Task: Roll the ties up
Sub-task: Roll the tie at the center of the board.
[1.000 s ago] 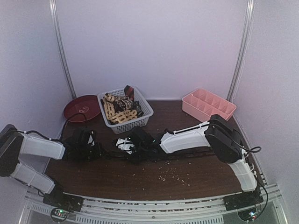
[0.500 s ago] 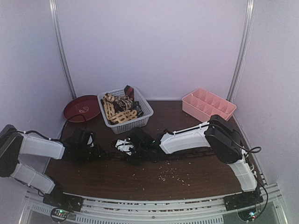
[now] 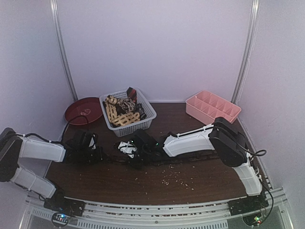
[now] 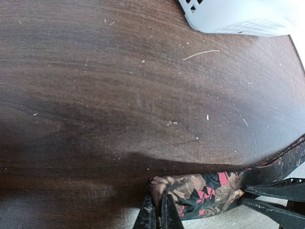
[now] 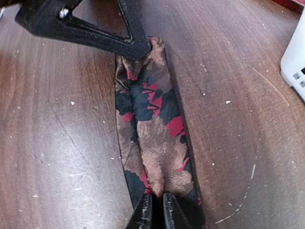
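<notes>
Laid out flat on the table (image 3: 143, 183), on the near side of the white basket (image 3: 136, 126): floral tie (image 5: 152, 124) in red, tan and black. Clamped at its end by the left gripper (image 4: 157, 212), closed tight on fabric. Pinched farther along, straight before the basket, by the right gripper (image 5: 153, 205), likewise closed on it. Could slip from such thin fingertips, or wind crooked through slack between both grips. More ties (image 3: 121, 112) heaped inside the basket.

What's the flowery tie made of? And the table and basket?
The tie: soft fabric, maybe silky; it creases, with a faint sheen.
The table: dark wood or wood-look laminate; grain lines show.
The basket: hard white plastic, apparently; moulded holes.
</notes>
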You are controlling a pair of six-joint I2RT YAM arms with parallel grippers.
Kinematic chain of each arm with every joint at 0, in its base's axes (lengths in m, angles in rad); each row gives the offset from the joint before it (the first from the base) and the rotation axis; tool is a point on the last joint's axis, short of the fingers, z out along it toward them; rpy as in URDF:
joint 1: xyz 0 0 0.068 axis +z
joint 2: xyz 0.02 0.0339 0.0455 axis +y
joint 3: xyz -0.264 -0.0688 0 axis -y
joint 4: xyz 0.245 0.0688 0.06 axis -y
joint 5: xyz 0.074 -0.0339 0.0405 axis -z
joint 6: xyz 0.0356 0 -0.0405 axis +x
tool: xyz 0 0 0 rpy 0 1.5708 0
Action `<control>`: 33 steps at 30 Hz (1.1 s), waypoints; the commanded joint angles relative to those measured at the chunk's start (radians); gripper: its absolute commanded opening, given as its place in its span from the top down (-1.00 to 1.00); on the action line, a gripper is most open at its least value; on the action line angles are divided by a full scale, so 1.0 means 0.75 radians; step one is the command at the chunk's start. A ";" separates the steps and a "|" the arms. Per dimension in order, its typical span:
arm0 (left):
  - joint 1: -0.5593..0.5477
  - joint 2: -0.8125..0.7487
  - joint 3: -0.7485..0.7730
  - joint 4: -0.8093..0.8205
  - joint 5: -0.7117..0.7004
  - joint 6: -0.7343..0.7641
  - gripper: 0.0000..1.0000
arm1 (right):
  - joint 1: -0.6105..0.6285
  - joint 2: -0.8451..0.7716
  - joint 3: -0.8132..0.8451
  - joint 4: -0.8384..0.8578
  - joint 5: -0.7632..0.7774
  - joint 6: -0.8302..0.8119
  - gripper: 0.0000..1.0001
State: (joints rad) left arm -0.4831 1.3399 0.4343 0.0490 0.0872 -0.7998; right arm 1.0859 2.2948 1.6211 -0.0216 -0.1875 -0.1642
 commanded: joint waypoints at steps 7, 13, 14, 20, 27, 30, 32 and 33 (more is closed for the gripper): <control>0.010 -0.040 0.011 -0.023 0.004 0.035 0.89 | -0.049 -0.082 -0.077 0.248 -0.267 0.453 0.67; 0.008 -0.066 0.007 -0.036 0.002 0.040 0.92 | -0.049 -0.035 -0.075 0.435 -0.164 0.819 0.79; 0.009 -0.072 0.007 -0.040 0.001 0.040 0.92 | -0.049 -0.030 -0.081 0.456 -0.135 0.876 0.81; 0.008 -0.090 0.000 -0.051 0.004 0.042 0.93 | -0.044 0.023 -0.083 0.493 -0.036 1.094 0.86; 0.008 -0.120 -0.012 -0.050 0.007 0.038 0.92 | -0.001 0.082 -0.029 0.448 -0.023 1.128 0.97; 0.008 -0.116 -0.013 -0.044 0.017 0.040 0.92 | 0.004 0.116 0.001 0.408 0.016 1.139 1.00; 0.009 -0.114 -0.015 -0.038 0.027 0.044 0.91 | 0.005 0.133 0.008 0.400 0.026 1.146 1.00; 0.008 -0.117 -0.015 -0.032 0.037 0.048 0.90 | 0.007 0.140 0.014 0.392 0.035 1.147 1.00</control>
State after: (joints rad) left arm -0.4831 1.2655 0.4339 -0.0017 0.0921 -0.7830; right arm 1.0828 2.3680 1.5970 0.3038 -0.2077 0.6678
